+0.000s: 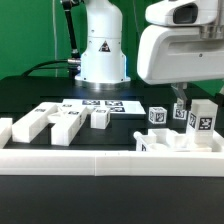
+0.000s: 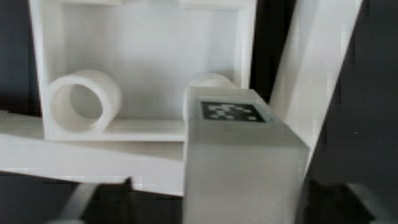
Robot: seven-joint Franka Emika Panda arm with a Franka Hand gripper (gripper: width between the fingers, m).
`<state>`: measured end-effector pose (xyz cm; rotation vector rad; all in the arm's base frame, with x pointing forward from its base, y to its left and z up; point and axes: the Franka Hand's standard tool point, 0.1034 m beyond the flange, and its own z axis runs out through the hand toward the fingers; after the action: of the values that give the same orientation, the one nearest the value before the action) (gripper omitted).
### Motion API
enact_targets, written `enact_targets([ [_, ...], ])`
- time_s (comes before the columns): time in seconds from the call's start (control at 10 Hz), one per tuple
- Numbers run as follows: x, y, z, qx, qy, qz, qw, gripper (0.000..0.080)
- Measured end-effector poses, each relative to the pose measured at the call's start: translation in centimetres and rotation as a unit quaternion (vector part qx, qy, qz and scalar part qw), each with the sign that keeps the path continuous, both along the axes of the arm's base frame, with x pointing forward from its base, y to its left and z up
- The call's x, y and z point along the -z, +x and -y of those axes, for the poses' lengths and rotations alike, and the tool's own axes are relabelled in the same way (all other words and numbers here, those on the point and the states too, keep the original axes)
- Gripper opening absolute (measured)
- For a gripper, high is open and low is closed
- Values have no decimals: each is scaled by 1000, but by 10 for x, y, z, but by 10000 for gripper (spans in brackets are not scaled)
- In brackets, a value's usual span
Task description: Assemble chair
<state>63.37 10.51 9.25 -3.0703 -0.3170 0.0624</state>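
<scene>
My gripper point(image 1: 184, 103) hangs at the exterior view's right, over a group of chair parts. In the wrist view the gripper point(image 2: 249, 200) is open over an upright white post point(image 2: 246, 165) with a tag on its side; the dark fingers point(image 2: 347, 198) stand apart on its two sides. That post point(image 1: 180, 114) stands beside a small tagged block point(image 1: 203, 120). Beyond the post lies a white square slab point(image 2: 143, 40) with two round sockets; in the exterior view it point(image 1: 165, 146) sits low in front of the post. A second small tagged block point(image 1: 157, 115) stands just left of the first.
Several loose white parts point(image 1: 62, 123) lie at the exterior view's left. The marker board point(image 1: 100, 103) lies flat before the robot base point(image 1: 102, 50). A long low white rail point(image 1: 90, 162) runs along the front. A white bar point(image 2: 317, 60) runs beside the slab.
</scene>
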Motion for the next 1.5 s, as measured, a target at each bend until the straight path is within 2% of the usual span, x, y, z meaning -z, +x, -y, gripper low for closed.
enact_targets([
  [0.1, 0, 0, 0, 1, 0, 0, 1000, 287],
  [0.4, 0, 0, 0, 48, -1, -2, 999, 286],
  [0.6, 0, 0, -1, 137, -4, -8, 991, 286],
  [0.9, 1, 0, -1, 271, -4, -9, 962, 288],
  [1.2, 1, 2, -3, 391, -4, -7, 920, 288],
  [1.5, 1, 5, -8, 511, 3, -2, 859, 288],
])
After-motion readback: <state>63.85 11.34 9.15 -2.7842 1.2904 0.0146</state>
